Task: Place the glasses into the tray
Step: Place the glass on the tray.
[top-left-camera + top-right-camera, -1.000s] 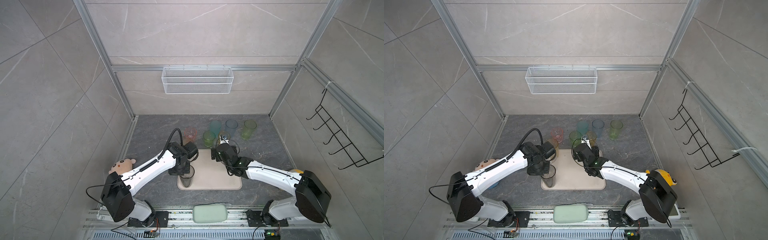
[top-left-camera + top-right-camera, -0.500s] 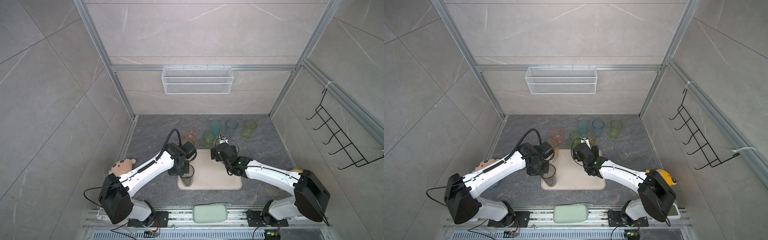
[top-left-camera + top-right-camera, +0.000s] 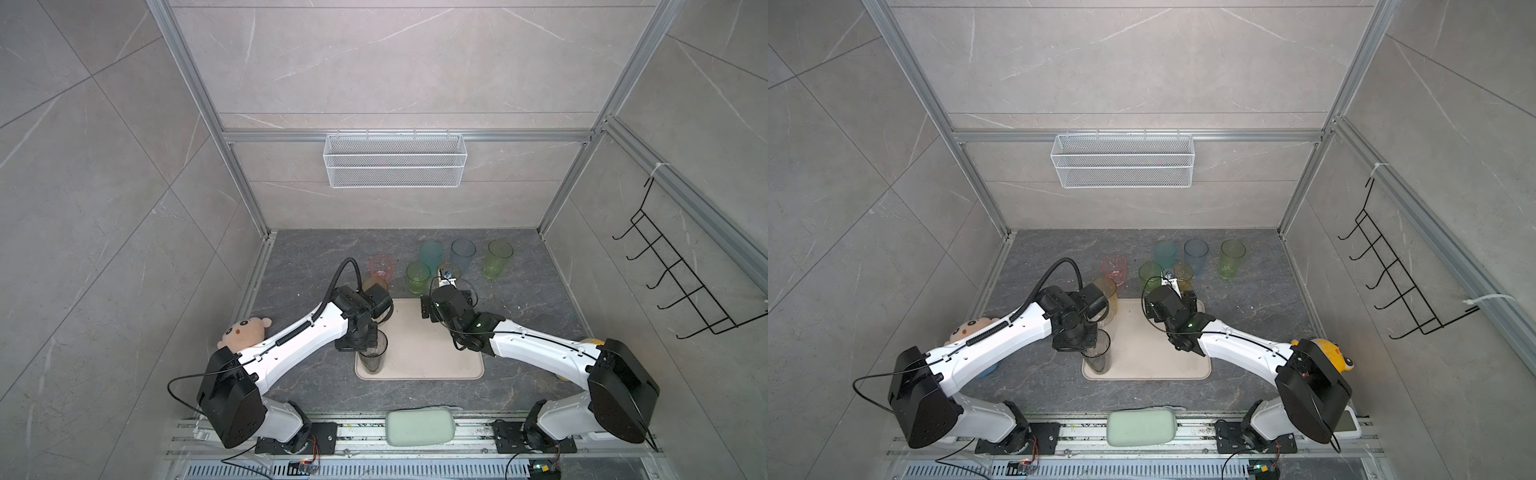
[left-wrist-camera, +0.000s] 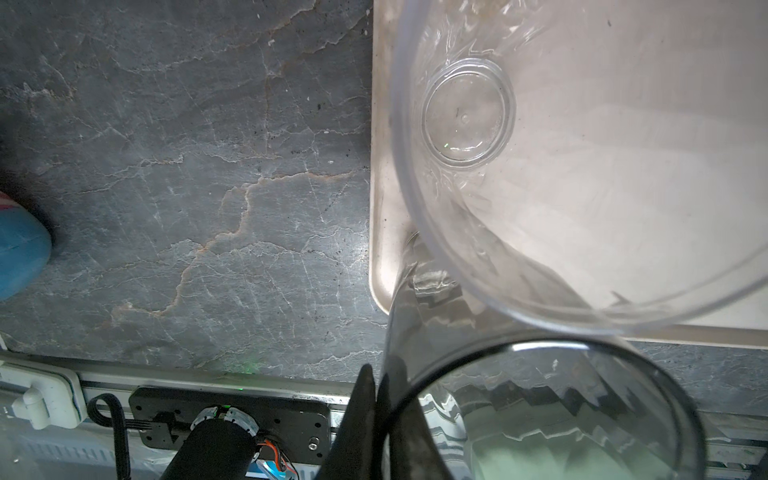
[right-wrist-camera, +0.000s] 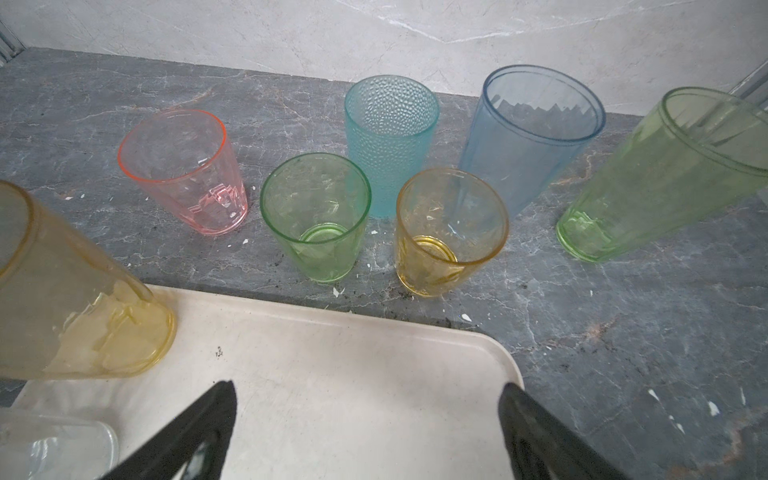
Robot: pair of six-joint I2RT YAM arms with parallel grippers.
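The cream tray (image 3: 428, 345) (image 3: 1154, 349) lies on the dark stone table. At its front-left corner stands a smoky grey glass (image 3: 372, 353) (image 4: 540, 415), and my left gripper (image 4: 380, 376) is shut on its rim, one finger inside and one outside. A clear glass (image 4: 540, 166) and a tall amber one (image 5: 75, 311) stand on the tray behind it. My right gripper (image 5: 368, 388) (image 3: 446, 280) hangs open and empty over the tray's far edge. Beyond it on the table stand pink (image 5: 187, 174), short green (image 5: 318, 216), teal (image 5: 390, 137), short amber (image 5: 449, 232), pale blue (image 5: 528, 133) and tall green (image 5: 665, 174) glasses.
A white wire basket (image 3: 395, 160) hangs on the back wall and a black hook rack (image 3: 681, 286) on the right wall. A plush toy (image 3: 243, 330) lies by the left arm, a yellow toy (image 3: 1325, 353) by the right arm, a pale green pad (image 3: 417, 426) on the front rail.
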